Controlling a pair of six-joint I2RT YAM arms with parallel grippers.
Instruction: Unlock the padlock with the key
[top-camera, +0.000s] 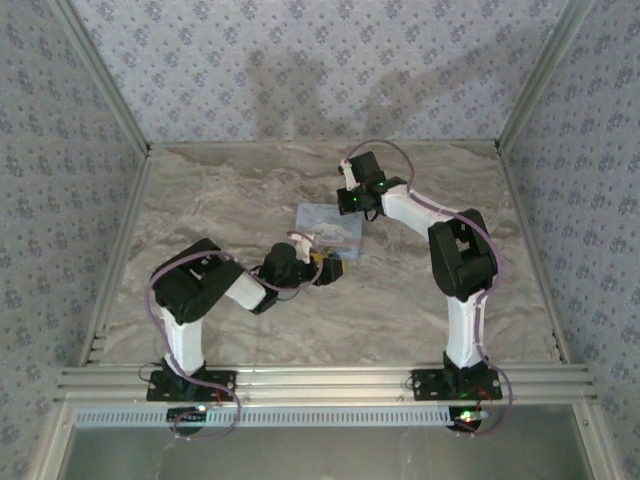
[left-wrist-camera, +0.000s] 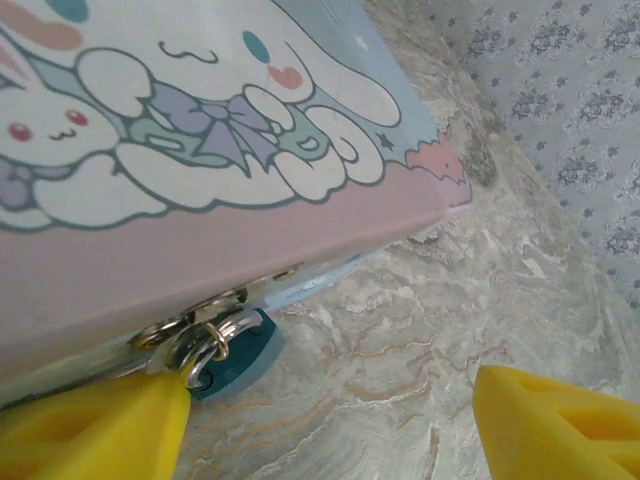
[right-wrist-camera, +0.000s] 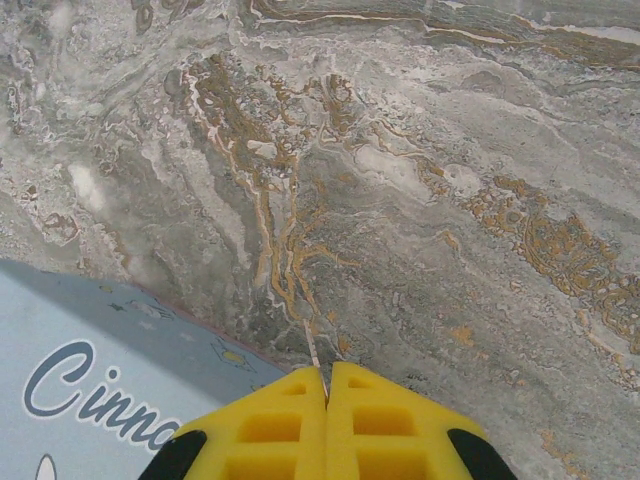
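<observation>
Your left gripper (left-wrist-camera: 330, 425) stands open along the bottom edge, the padlock (left-wrist-camera: 238, 352) hanging off the tin (left-wrist-camera: 250, 240) at lower left; your right gripper (right-wrist-camera: 327, 385), bottom centre, is clamped on the thin key (right-wrist-camera: 313, 348)

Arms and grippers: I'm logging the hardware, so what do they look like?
The left arm and right arm have white links, black joints, looping lilac cables and green lights. The left gripper and right gripper have yellow fingers with recessed pockets.
</observation>
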